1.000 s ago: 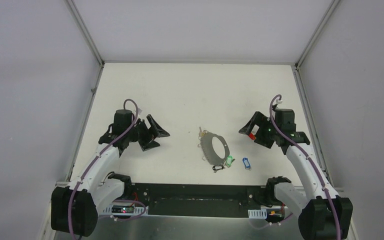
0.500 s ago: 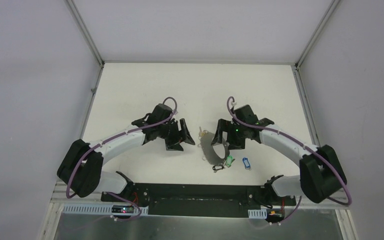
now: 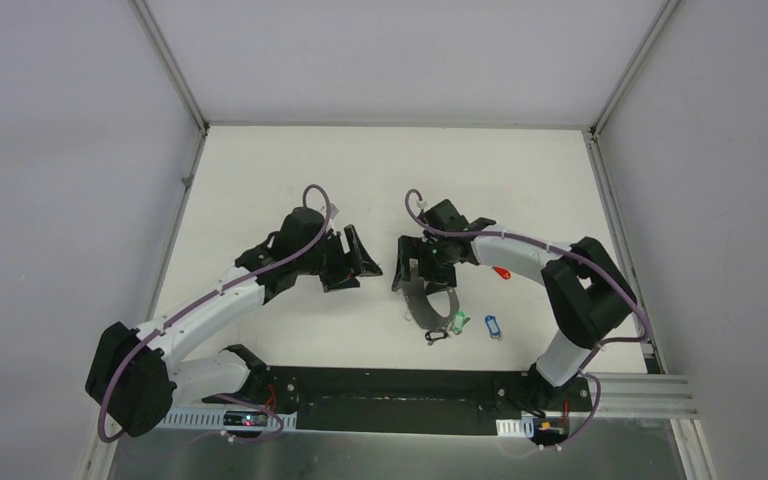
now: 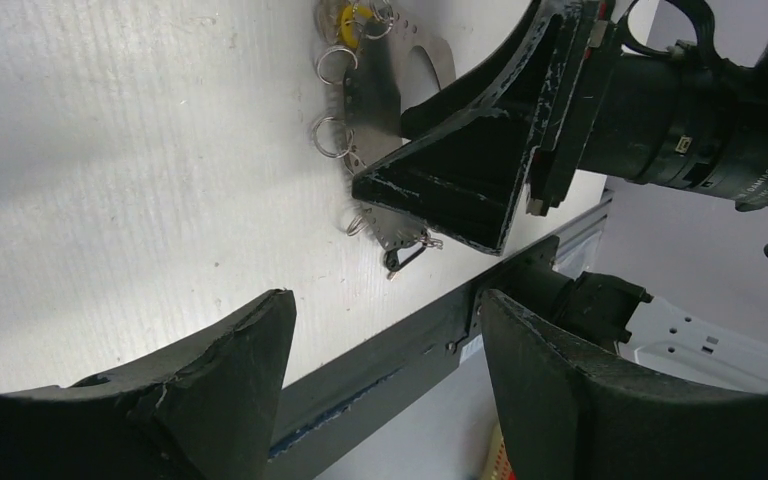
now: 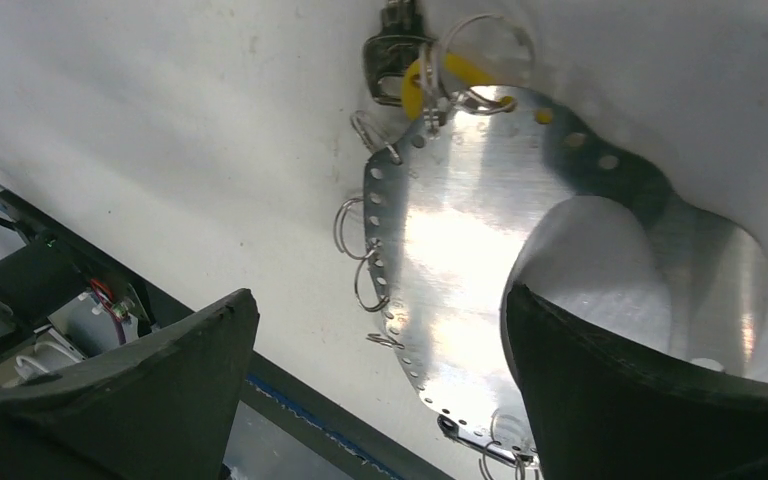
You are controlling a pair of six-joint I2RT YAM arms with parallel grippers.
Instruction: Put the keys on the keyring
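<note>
The keyring [image 3: 426,306] is a flat grey metal hoop with small split rings [image 4: 330,135] along its rim, lying mid-table. On its near end lie a green-tagged key [image 3: 457,321] and a black-tagged key [image 3: 435,337]. A blue-tagged key [image 3: 492,326] lies loose to the right, and a red tag [image 3: 501,271] lies beside the right arm. My right gripper [image 3: 412,282] hovers open over the keyring's [image 5: 450,250] far left part, one finger over its hole. My left gripper [image 3: 365,276] is open just left of it, empty. A yellow ring [image 5: 415,85] and a black key [image 5: 390,55] sit at the hoop's far end.
White walls enclose the white table on three sides. A black mounting rail [image 3: 390,400] runs along the near edge between the arm bases. The right gripper's black finger [image 4: 460,180] fills the middle of the left wrist view.
Both arms have swung inward from the table's sides to the keyring. The right gripper now hangs over the hoop. The left jaws narrowed slightly.
</note>
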